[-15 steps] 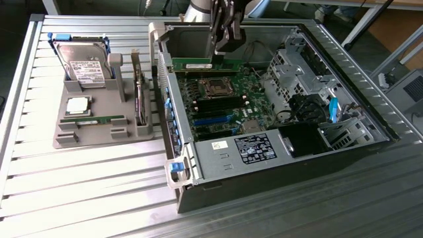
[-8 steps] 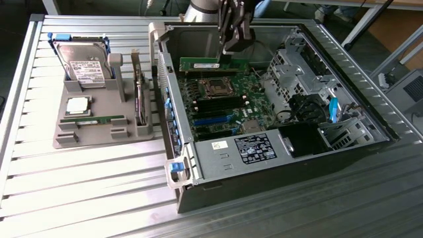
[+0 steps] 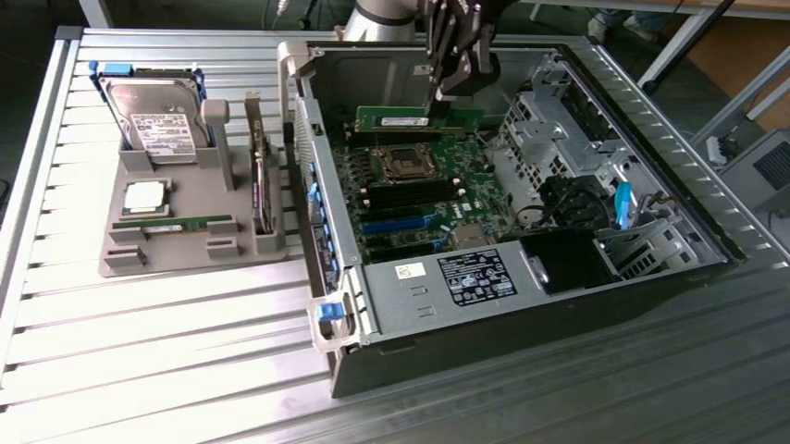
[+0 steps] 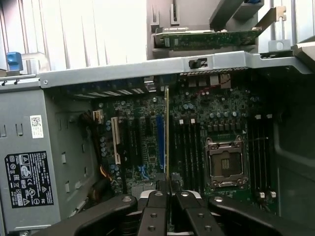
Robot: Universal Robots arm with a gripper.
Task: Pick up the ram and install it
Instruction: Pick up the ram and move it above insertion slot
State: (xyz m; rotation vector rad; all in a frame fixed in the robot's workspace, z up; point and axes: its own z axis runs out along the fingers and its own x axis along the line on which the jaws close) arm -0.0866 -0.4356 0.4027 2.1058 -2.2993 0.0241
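Ram is pinched between the two fingers of my claw. I grip it at about the middle of its upper edge, long side level, inside the open case. In the exterior view it hangs over the far part of the motherboard, just beyond the CPU socket and near the case's far wall. Its lower edge touches no slot. From my wrist I see the ram edge-on, a thin line running away from my claw, whose fingers press against it on both sides. It sits between the blue slot and the row of black memory slots, with the socket beyond those. The grey power supply fills the near corner of the case in the exterior view, and from my wrist its labelled side shows. Outside the case, to the exterior view's left, a grey tray rests on the slatted metal table. In the tray lie the twin stick, flat in its groove, and the square silver processor just behind it. A hard drive stands propped at the far end, and a dark card stands on edge along the side nearest the case — well apart from my claw, all of them.
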